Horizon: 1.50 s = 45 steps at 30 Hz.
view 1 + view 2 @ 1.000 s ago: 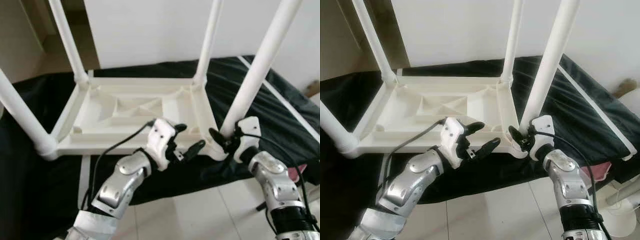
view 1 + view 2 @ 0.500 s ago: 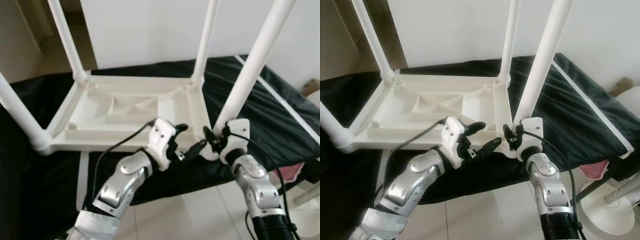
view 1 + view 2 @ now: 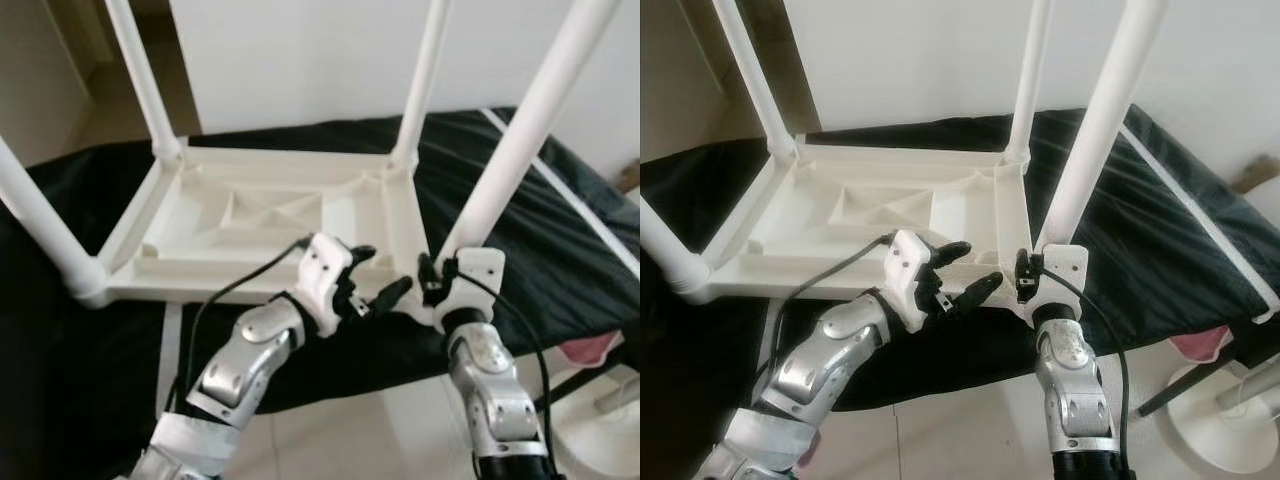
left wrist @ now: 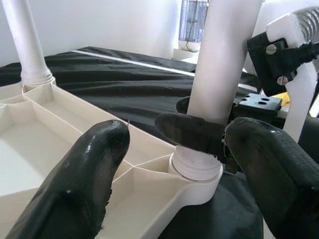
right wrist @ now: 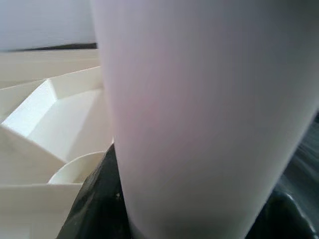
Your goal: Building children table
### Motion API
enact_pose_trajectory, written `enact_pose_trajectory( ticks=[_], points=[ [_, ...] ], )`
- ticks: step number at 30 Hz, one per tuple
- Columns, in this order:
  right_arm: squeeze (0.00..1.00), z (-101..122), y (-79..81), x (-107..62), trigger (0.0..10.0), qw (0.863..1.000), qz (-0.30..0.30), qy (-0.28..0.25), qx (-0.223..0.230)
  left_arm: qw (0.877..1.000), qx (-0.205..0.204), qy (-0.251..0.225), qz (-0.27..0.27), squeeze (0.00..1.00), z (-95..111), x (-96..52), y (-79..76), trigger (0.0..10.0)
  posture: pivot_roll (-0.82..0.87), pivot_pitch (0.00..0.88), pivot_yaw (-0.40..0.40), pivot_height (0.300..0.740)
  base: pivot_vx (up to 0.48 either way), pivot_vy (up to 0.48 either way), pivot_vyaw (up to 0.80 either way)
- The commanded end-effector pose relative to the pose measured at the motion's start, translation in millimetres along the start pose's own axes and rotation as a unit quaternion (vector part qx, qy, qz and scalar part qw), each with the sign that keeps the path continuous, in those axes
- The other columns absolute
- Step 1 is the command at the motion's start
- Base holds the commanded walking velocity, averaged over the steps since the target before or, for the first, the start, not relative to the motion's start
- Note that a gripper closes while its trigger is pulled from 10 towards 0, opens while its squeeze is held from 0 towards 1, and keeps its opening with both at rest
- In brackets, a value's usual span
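A white plastic children's table [image 3: 200, 290] lies upside down on black cloth, its legs pointing up. My right gripper [image 3: 432, 276] is shut on the near right leg [image 3: 520, 130] just above its corner socket. In the left wrist view a black finger [image 4: 192, 132] of it wraps the leg [image 4: 224, 59], and in the right wrist view the leg [image 5: 199, 109] stands close ahead. My left gripper [image 3: 385, 270] is open and holds nothing. It hovers at the table's front rim, just left of that corner, and its two fingers frame the socket [image 4: 195, 167].
Three other legs stand up at the near left [image 3: 40, 230], far left [image 3: 145, 80] and far right [image 3: 425, 80]. The black cloth [image 3: 560, 220] covers a low surface up to a white wall. Tiled floor [image 3: 400, 420] lies in front, with a round white stand base [image 3: 1230, 400] at the right.
My right forearm has swung in to the left and now stands more upright under the corner, with its gripper still on the leg. The left gripper has hardly moved. The camera has shifted a little.
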State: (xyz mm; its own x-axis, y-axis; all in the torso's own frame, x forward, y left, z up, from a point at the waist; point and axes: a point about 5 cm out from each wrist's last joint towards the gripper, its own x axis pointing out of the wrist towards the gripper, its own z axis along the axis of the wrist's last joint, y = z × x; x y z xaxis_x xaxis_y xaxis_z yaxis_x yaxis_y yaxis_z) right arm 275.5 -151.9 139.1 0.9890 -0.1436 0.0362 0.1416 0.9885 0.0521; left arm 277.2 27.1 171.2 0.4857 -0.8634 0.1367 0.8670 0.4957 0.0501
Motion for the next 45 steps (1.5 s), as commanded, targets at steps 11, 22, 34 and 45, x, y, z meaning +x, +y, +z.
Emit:
enact_pose_trajectory(
  ticks=[11, 22, 34, 45],
  points=[
    [0.0, -26.0, -5.0, -17.2, 10.0, 0.994, -0.089, 0.063, 0.03, 0.998, 0.009, 0.008, -0.059, 0.0, -1.0, -0.7, -1.8, 10.0, -0.11, 0.068, 0.018, 0.74, 0.0, 0.0, 0.0],
    [0.09, -22.4, -9.9, -18.5, 10.0, 0.995, -0.079, 0.054, 0.028, 0.999, 0.01, 0.009, -0.039, 0.0, -3.5, -3.6, 2.7, 10.0, -0.1, 0.082, -0.019, 0.74, 0.0, 0.0, 0.0],
    [0.0, -6.2, -29.2, -7.0, 10.0, 0.999, 0.044, 0.014, -0.001, 0.999, 0.02, 0.006, -0.038, 0.0, -2.8, 0.7, 2.1, 10.0, -0.09, 0.052, -0.041, 0.74, 0.0, 0.0, 0.0],
    [0.0, -2.5, -39.2, 9.2, 10.0, 0.978, 0.204, 0.022, -0.026, 0.996, 0.028, 0.039, -0.076, 0.0, -12.7, -8.8, -13.2, 10.0, -0.04, 0.042, -0.058, 0.74, 0.0, 0.0, 0.0]
  ],
)
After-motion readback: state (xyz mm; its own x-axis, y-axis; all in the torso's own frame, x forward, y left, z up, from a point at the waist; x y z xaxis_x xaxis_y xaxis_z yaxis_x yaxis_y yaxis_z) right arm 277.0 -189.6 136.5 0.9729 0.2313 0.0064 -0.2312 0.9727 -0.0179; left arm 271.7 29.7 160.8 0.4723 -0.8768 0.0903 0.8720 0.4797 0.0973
